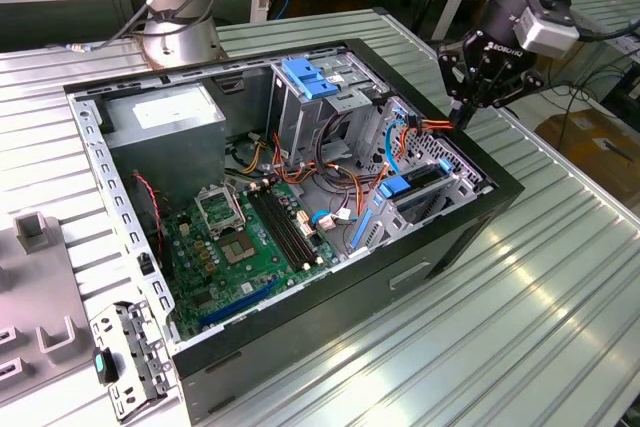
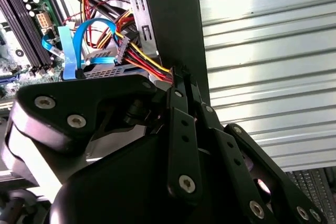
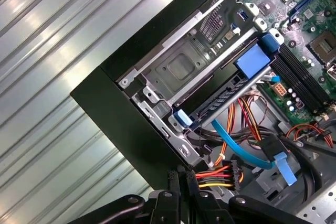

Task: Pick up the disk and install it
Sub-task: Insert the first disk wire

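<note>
The hand (image 1: 462,117), fingers pressed together on the red-yellow power cable (image 3: 212,178), hovers at the open computer case's (image 1: 500,192) two-o'clock edge, on the bench (image 1: 560,277).

My gripper (image 1: 462,115) is matte black, its links studded with silver screw heads. The computer case (image 1: 440,237) is black outside, bare grey metal within. The motherboard (image 1: 240,247) is green with black memory slots. A bright blue latch (image 1: 305,77) caps the grey drive cage at 12 o'clock. Red, orange, yellow and black wires (image 3: 212,178) feed a black connector; a light blue flat cable (image 3: 236,142) lies beside them. The ribbed table (image 1: 560,277) is pale silver.
</note>
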